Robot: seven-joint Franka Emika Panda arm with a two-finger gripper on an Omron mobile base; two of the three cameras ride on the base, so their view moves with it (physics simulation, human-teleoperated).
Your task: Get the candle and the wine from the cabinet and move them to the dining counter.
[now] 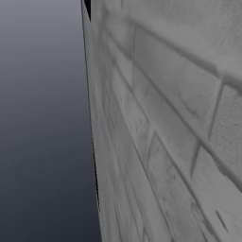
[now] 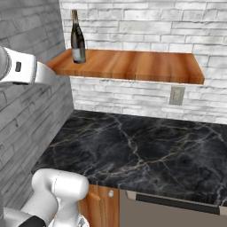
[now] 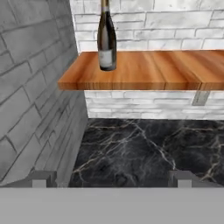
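One dark glass wine bottle [image 3: 106, 37] is standing on your orange-brown wooden shelf's [image 3: 148, 70] left end; your gripper [image 3: 111, 178] is hanging released, facing it.

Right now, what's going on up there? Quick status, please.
End effector open, holding nothing, short of the shelf. Wine upright at the shelf's left end, untouched. Nothing between it and the end effector.
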